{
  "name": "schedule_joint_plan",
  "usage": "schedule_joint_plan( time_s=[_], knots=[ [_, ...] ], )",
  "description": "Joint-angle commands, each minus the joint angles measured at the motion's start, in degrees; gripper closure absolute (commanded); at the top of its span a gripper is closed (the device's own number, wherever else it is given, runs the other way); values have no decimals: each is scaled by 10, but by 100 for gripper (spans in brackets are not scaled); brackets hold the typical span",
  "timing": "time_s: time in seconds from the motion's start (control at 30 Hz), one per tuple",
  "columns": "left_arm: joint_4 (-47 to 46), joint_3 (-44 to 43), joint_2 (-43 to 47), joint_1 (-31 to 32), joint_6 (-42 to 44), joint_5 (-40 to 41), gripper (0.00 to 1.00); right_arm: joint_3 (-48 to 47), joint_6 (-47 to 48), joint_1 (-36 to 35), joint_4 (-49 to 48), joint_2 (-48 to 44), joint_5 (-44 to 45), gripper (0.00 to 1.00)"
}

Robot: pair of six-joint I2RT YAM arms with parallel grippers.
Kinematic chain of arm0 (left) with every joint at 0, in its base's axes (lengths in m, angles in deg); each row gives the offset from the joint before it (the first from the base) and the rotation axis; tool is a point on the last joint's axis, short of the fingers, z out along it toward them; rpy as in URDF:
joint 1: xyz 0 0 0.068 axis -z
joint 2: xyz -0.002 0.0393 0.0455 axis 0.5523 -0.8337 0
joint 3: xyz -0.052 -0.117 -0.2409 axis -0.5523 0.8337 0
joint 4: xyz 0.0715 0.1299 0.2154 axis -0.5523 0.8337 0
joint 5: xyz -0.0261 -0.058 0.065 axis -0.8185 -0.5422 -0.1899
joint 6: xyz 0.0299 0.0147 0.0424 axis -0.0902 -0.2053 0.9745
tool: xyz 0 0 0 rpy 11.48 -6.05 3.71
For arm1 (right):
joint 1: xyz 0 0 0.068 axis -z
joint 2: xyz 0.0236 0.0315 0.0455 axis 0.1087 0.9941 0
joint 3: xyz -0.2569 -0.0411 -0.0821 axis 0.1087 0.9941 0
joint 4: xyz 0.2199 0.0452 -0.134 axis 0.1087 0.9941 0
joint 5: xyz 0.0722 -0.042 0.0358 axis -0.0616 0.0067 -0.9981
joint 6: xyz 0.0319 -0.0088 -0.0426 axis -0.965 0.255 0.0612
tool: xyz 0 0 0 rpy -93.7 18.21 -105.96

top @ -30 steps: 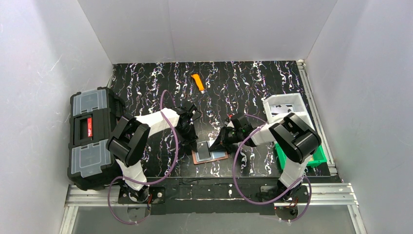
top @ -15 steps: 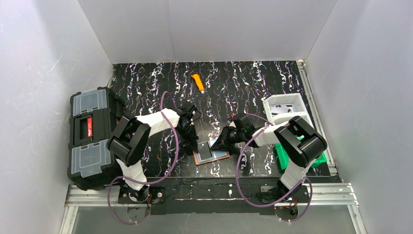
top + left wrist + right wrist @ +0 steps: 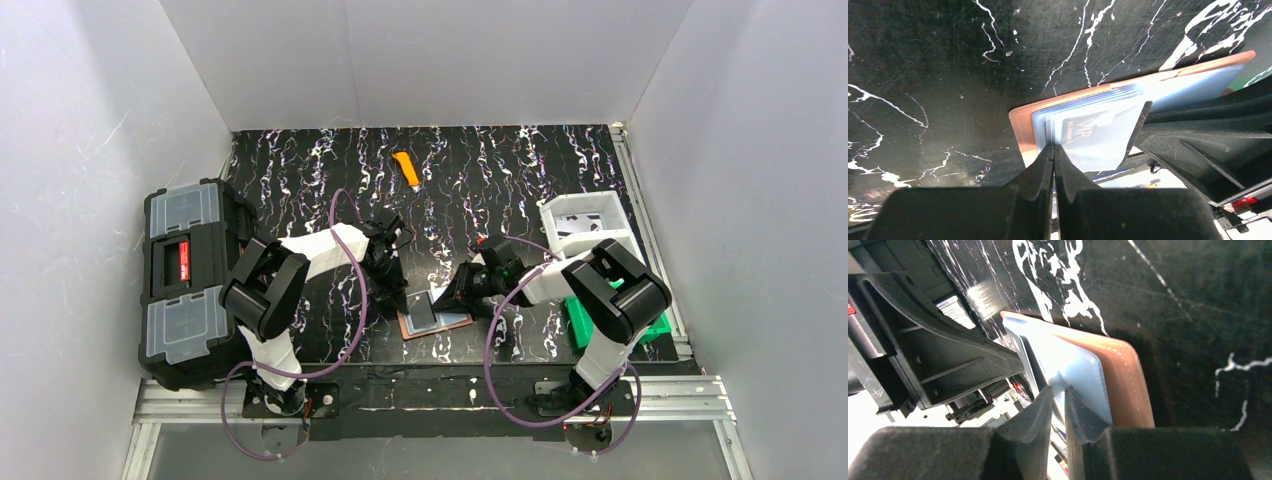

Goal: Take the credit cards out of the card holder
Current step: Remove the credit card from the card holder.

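The brown card holder [image 3: 408, 331] lies flat near the table's front middle, and it also shows in both wrist views [image 3: 1023, 131] [image 3: 1126, 371]. Pale blue-grey clear sleeves lie in a stack [image 3: 1098, 132] [image 3: 1083, 371] inside its open cover, and a dark card shows at its middle. My left gripper [image 3: 398, 296] is shut, its tips [image 3: 1054, 146] pressed together at the stack's left edge over the holder. From the right, my right gripper [image 3: 452, 298] reaches the sleeves. Its jaws [image 3: 1059, 390] stand a narrow gap apart with the pale blue sleeve's edge between them.
A big black toolbox [image 3: 185, 285] fills the left edge. An orange utility knife [image 3: 406, 170] lies at the back middle. A white bin [image 3: 585, 218] and a green bin [image 3: 655, 326] stand on the right, behind my right arm.
My right gripper has shifted slightly right and its jaws have parted a little. The holder has slid slightly right. The left gripper has not moved.
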Motion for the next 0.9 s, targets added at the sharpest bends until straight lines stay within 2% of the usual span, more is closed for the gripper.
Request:
schedule_joint_plan(
  time_s=[0.0, 0.17, 0.5, 0.87],
  knots=[
    [-2, 47, -53, 11, 9, 108, 100, 14, -15, -3, 5, -37, 26, 75],
    [-4, 49, -53, 10, 10, 108, 100, 18, -9, -3, 10, -67, 42, 67],
    [-6, 48, -52, 11, 11, 106, 100, 6, -10, -10, -29, -26, 3, 67],
    [-6, 48, -53, 10, 11, 107, 100, -7, -9, -21, -43, -6, -13, 86]
  ],
)
